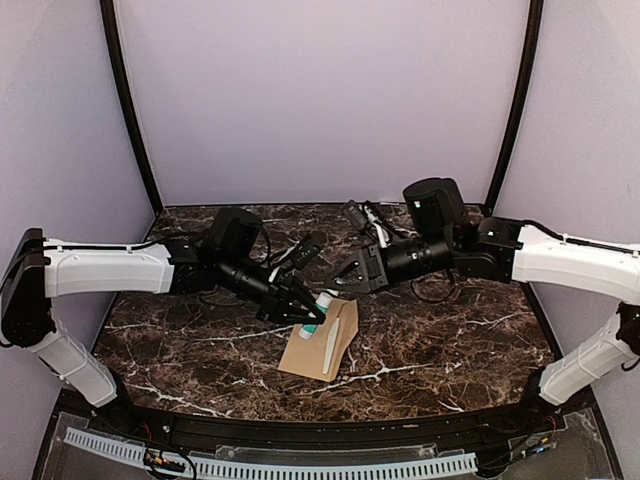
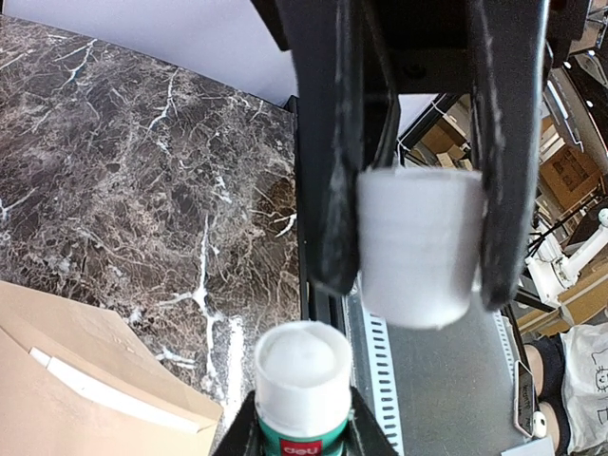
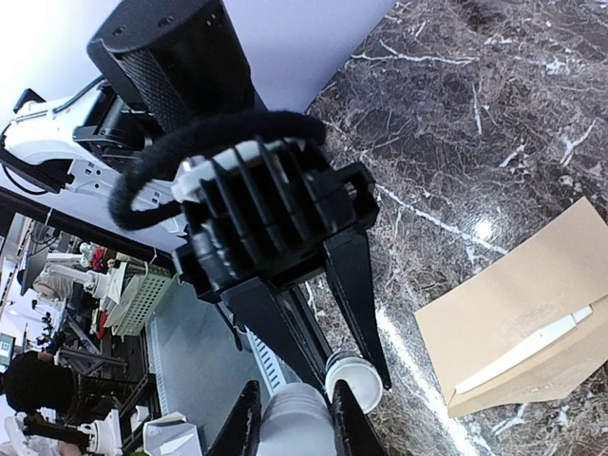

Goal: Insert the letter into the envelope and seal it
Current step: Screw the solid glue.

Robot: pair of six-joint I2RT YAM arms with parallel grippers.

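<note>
Gripped one green-labelled glue stick (image 2: 302, 385) narrowly between the two left fingers (image 3: 357, 294), with the white tip bared. Pinched one white cap (image 2: 418, 242) between the two right fingers (image 2: 503, 171), narrowly set, just above the stick's tip and not touching it. Met tip to tip above the middle of the dark marbled bench (image 1: 450, 330), with both arms reaching in from the sides. Below and beside the stick, lying flat on the bench, found one brown envelope (image 1: 305, 355), touched by no finger. At its open edge, saw one letter (image 2: 104, 391) only as a pale strip, mostly tucked inside the envelope.
</note>
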